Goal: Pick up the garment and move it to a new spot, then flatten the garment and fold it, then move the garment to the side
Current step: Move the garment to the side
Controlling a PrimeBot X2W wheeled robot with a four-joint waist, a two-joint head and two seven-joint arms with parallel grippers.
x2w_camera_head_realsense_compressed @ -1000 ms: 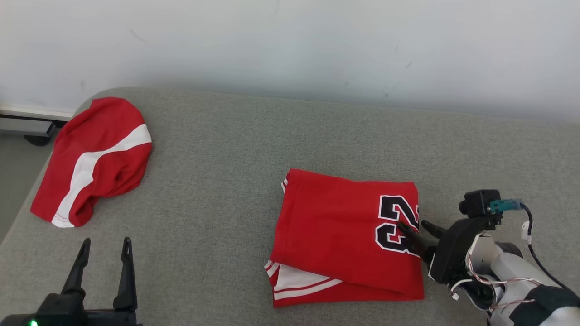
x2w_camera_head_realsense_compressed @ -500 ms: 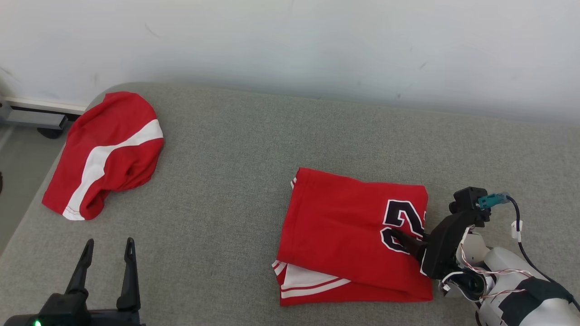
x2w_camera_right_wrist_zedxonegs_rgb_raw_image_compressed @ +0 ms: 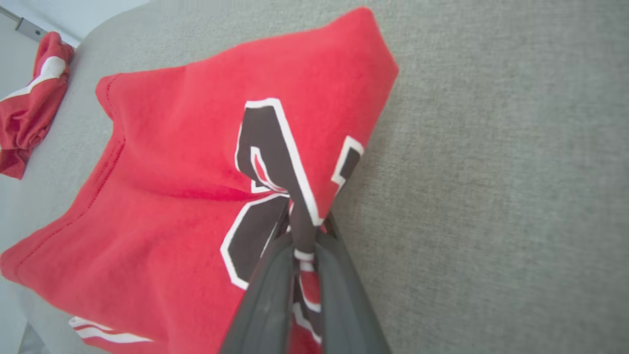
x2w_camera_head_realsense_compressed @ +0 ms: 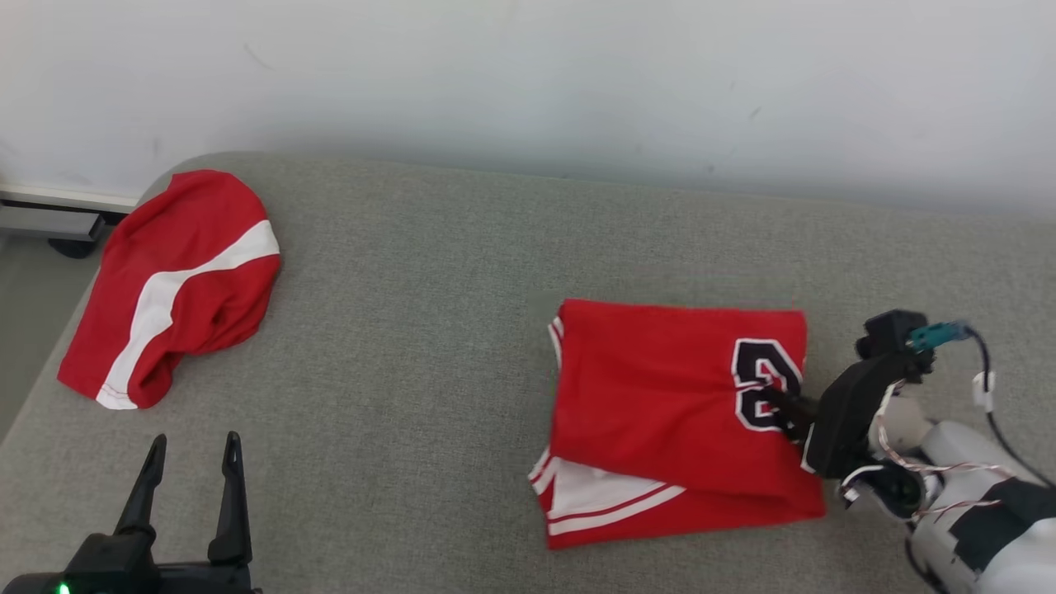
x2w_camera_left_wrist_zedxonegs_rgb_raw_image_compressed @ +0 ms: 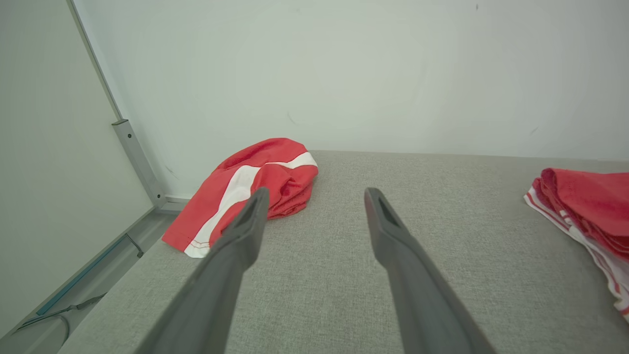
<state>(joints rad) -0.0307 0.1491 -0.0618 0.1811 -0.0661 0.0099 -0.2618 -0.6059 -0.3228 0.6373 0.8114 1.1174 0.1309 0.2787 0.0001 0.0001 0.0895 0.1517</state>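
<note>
One folded garment (x2w_camera_head_realsense_compressed: 660, 412) is the work item. It lies flat on the grey padded surface (x2w_camera_head_realsense_compressed: 412, 330), right of centre in the head view, with the white-striped hems showing at its near edge and a black number (x2w_camera_head_realsense_compressed: 763, 388) beside its right edge.

1. Grip. A second ago the right gripper (x2w_camera_head_realsense_compressed: 784, 406) stood spread at that right edge. It is now clamped on the cloth. In the right wrist view both fingers (x2w_camera_right_wrist_zedxonegs_rgb_raw_image_compressed: 275, 285) pinch a raised ridge of fabric through the number, and the cloth puckers toward the pinch.

2. Position. Against the second red garment (x2w_camera_head_realsense_compressed: 173, 280), which lies crumpled at the far left corner and has kept its place, the folded garment has shifted to the right. I judge that the last step, moving it to the side, has begun.

3. Idle arm. The left gripper (x2w_camera_head_realsense_compressed: 191, 450) hangs at the lower left with its fingers apart, holding nothing, well clear of both garments.

4. Caution. I read the pinch as taking the upper layers only; I cannot tell whether the bottom layer is caught. A one-sided pull may skew or open the fold.
</note>
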